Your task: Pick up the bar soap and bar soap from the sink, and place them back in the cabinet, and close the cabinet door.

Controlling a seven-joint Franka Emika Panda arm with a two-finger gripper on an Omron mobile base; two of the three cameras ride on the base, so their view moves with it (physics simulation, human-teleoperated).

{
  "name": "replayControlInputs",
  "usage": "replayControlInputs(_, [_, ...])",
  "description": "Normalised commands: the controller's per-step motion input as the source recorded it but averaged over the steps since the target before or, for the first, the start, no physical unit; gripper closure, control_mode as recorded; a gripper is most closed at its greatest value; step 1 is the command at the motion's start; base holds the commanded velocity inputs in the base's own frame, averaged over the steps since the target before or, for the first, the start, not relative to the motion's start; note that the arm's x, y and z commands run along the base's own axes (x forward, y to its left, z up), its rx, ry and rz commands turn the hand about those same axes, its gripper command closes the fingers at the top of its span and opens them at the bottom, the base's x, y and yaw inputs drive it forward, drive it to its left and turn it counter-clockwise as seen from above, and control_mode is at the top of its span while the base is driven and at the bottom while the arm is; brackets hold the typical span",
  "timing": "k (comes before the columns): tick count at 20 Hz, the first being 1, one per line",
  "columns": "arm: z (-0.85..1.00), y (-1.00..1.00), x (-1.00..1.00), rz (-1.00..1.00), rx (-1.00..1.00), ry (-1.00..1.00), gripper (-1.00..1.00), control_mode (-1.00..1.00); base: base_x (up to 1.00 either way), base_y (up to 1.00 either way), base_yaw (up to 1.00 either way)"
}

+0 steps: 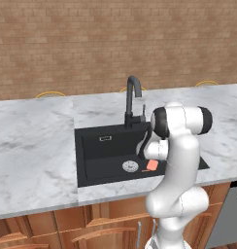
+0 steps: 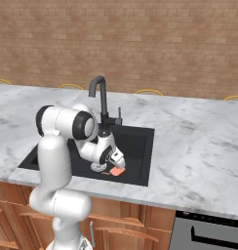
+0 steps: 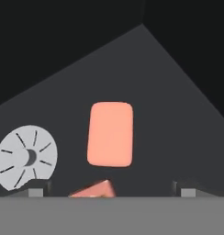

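Note:
The salmon-pink bar soap (image 3: 110, 134) lies flat on the floor of the black sink (image 1: 91, 146), beside the round silver drain (image 3: 26, 157). A corner of the thinner orange bar soap (image 3: 93, 189) pokes in at the bottom of the hand view, between the fingertips. My gripper (image 3: 111, 190) hangs low inside the basin just above both bars, open wide and holding nothing. From the right base view the gripper (image 2: 115, 163) is right over the pink bar (image 2: 117, 171). The left base view has the pink bar (image 1: 151, 165) next to the drain (image 1: 130, 166). The cabinet and the cabinet door are in view below the counter.
A dark gooseneck faucet (image 1: 132, 99) stands at the sink's back rim, close to my arm. White marble counter (image 1: 33, 146) spreads to both sides, with a brick wall behind. Low wooden cabinets (image 1: 91, 228) and a grey appliance front (image 2: 208, 232) lie below the counter.

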Motion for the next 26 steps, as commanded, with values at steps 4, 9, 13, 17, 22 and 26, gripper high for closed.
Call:
replayControlInputs(4, [-0.20,0.00,0.06,0.00,0.00,0.00,-1.00,-1.00,0.00,0.00,0.00])
replayControlInputs(9, [-0.19,-0.02,0.12,0.00,0.00,0.00,-1.00,-1.00,0.00,0.00,0.00])
replayControlInputs(13, [-0.16,-0.05,0.13,0.00,0.00,0.00,-1.00,-1.00,0.00,0.00,0.00])
replayControlInputs(17, [-0.13,-0.13,0.07,0.00,0.00,0.00,-1.00,-1.00,0.00,0.00,0.00])
replayControlInputs(22, [-0.16,-0.14,0.05,0.00,0.00,0.00,-1.00,-1.00,0.00,0.00,0.00])
replayControlInputs(26, [-0.21,-0.04,0.01,0.00,0.00,0.00,-1.00,-1.00,0.00,0.00,0.00])
